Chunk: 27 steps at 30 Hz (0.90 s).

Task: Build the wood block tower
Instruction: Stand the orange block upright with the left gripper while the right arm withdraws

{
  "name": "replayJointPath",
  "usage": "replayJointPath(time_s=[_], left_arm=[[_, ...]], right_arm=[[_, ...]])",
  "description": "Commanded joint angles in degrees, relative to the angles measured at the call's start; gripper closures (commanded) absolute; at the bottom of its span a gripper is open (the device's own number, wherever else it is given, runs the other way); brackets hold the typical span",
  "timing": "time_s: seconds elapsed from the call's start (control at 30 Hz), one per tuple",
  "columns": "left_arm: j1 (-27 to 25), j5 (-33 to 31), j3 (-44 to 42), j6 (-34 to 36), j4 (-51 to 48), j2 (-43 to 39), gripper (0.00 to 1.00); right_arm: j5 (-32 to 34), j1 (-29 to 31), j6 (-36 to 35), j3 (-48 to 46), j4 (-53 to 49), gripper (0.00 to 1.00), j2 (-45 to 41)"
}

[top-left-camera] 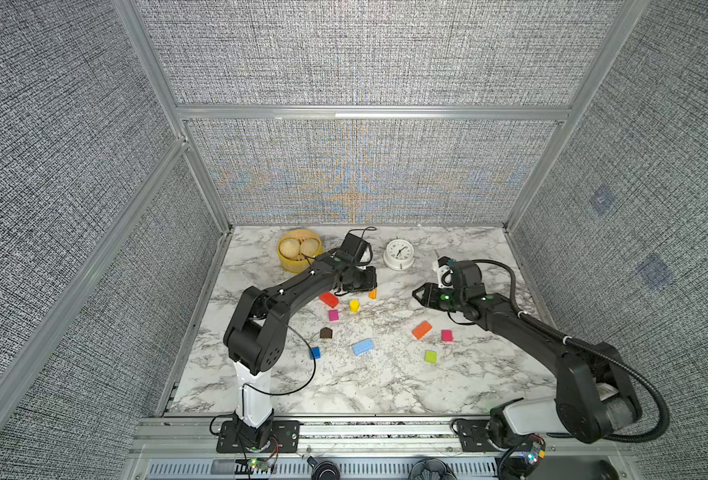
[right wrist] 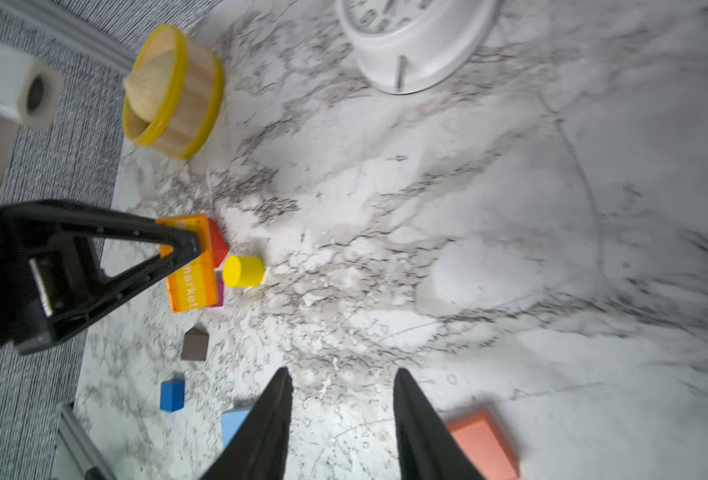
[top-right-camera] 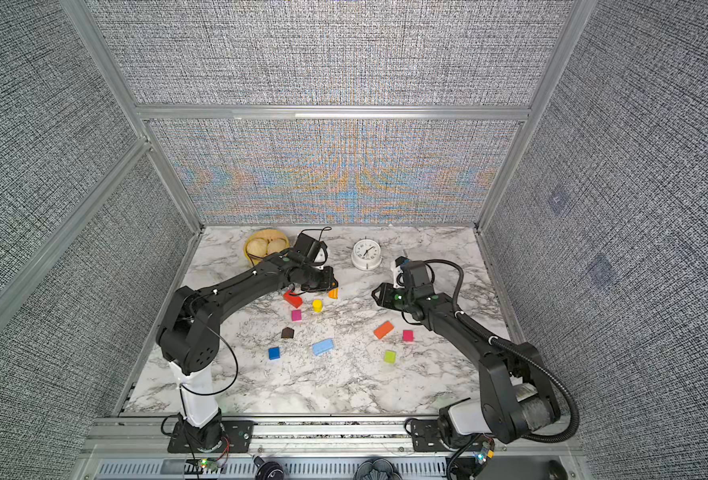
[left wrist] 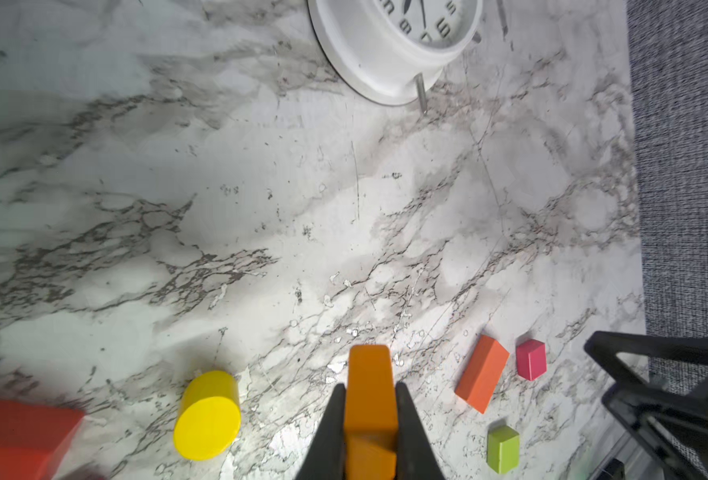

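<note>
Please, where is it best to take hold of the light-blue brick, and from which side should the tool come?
Probably across its narrow width: the light-blue brick lies flat on the marble table, nothing touching it, so come straight down from above, closing on the two long side faces, near the middle.

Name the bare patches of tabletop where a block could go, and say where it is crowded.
Bare: the near strip between the blue cube, green cube and front rail; the middle between yellow cylinder, clock and right gripper. Crowded: around the red brick and pink cube.
</note>
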Motion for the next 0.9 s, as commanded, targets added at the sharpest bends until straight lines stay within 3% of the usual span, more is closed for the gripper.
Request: replayJointPath(time_s=[0.0,0.37,0.87], left_arm=[[-1.0,-3.2,5.4,1.6,-8.7,4.3,0.88],[-2.2,-8.4,22.6,1.7,-21.8,17.3,0.88],[-2.2,-10.5,31.3,2.0,-28.1,25.6,0.88]], right_arm=[[3.2,-0.7,3.4,-2.1,2.5,0.57,-2.4],[4.4,-2.0,6.0,-4.2,3.1,0.57,-4.6],[2.2,-2.0,6.6,-5.1,4.7,0.57,-3.5]])
